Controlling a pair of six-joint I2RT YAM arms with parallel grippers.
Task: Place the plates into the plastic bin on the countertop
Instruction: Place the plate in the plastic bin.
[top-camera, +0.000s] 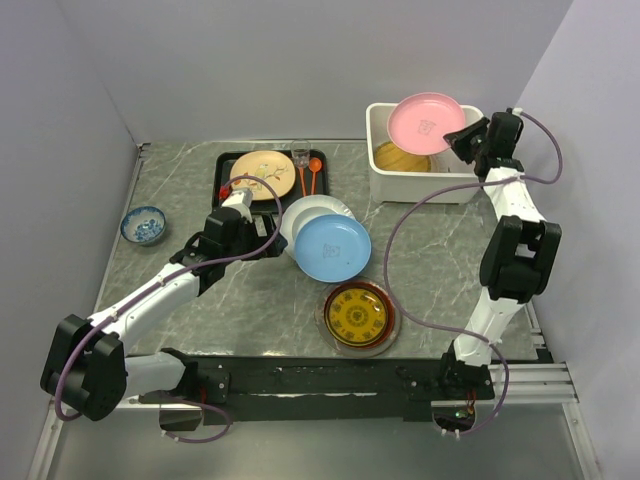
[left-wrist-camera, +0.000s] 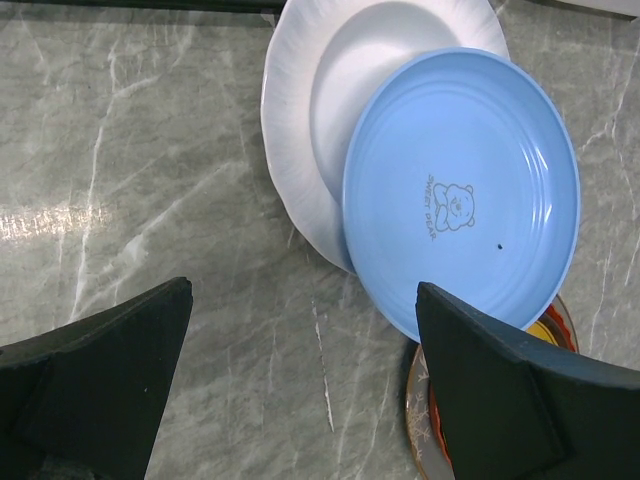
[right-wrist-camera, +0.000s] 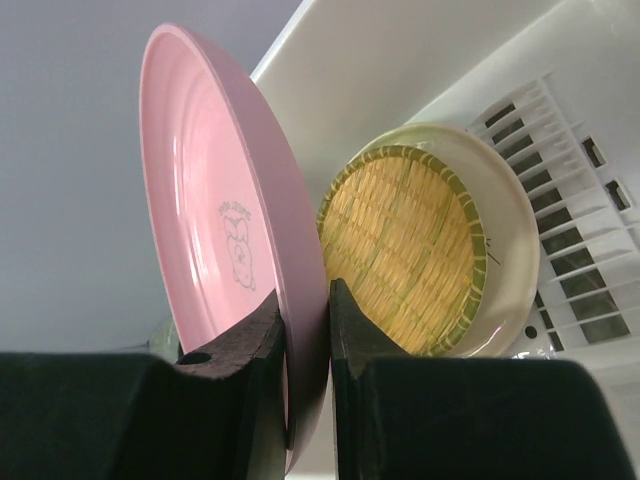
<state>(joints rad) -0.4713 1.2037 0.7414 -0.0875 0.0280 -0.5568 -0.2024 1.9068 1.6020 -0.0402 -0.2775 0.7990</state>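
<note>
My right gripper (right-wrist-camera: 305, 300) is shut on the rim of a pink plate (right-wrist-camera: 210, 200), holding it tilted above the white plastic bin (top-camera: 462, 186). In the top view the gripper (top-camera: 462, 140) hangs at the bin's right rim with the pink plate (top-camera: 427, 122). A plate with a yellow woven pattern (right-wrist-camera: 410, 235) lies inside the bin (right-wrist-camera: 400, 60). My left gripper (left-wrist-camera: 302, 290) stands open over bare countertop (left-wrist-camera: 150, 180), just short of a blue plate (left-wrist-camera: 460, 190) that overlaps a white plate (left-wrist-camera: 330, 110). A dark red gold-patterned plate (top-camera: 357, 316) lies nearer the arms.
A black tray (top-camera: 226, 165) at the back holds a cream floral plate (top-camera: 262, 174) and orange utensils (top-camera: 307, 172). A small blue-patterned bowl (top-camera: 143, 224) sits at the left edge. Grey walls close in the countertop on three sides.
</note>
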